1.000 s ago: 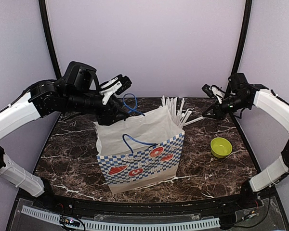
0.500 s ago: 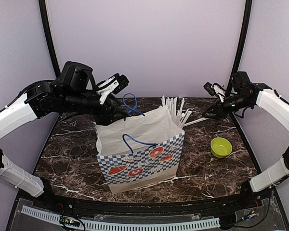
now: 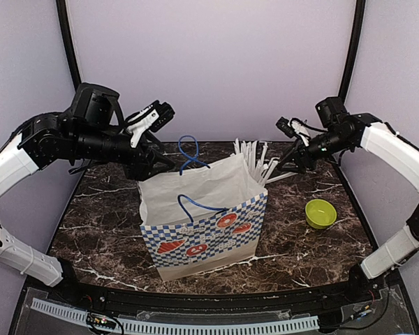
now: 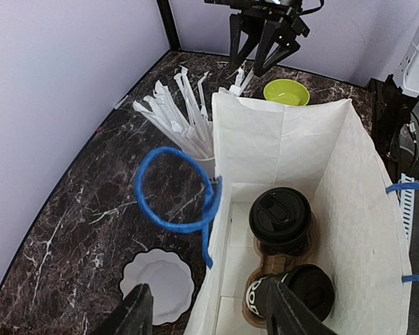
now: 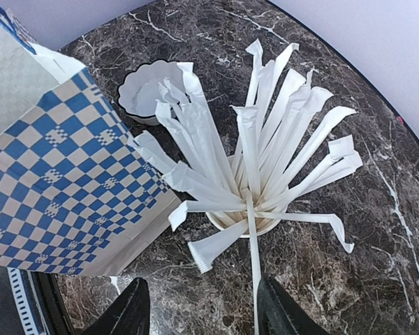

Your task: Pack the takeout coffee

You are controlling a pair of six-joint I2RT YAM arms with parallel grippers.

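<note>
Left wrist view: two lidded black cups (image 4: 280, 216) sit in the checkered bag (image 4: 293, 132) (seemingly in a carrier (image 4: 269, 262)), left gripper (image 4: 208, 307) and right gripper (image 5: 199, 307) spread, empty.

On my feed the table (image 3: 300, 244) reads as dark polished marble, glossy, with white veins. The bag (image 3: 209, 234) is paper: printed blue-and-white check outside, plain matt white inside, with blue cord handles (image 4: 174, 188). In it, the farther coffee cup (image 4: 280, 218) and the nearer coffee cup (image 4: 304, 293) carry smooth black plastic lids with a slight sheen. The straws (image 5: 258, 160) are sleeved in matt white paper, crimped at the ends, and stand in a white paper cup (image 4: 207, 166). The bowl (image 3: 320, 213) looks like smooth lime-green plastic. The fingers of the left gripper (image 4: 208, 310) and the right gripper (image 5: 199, 310) look matt black.
</note>
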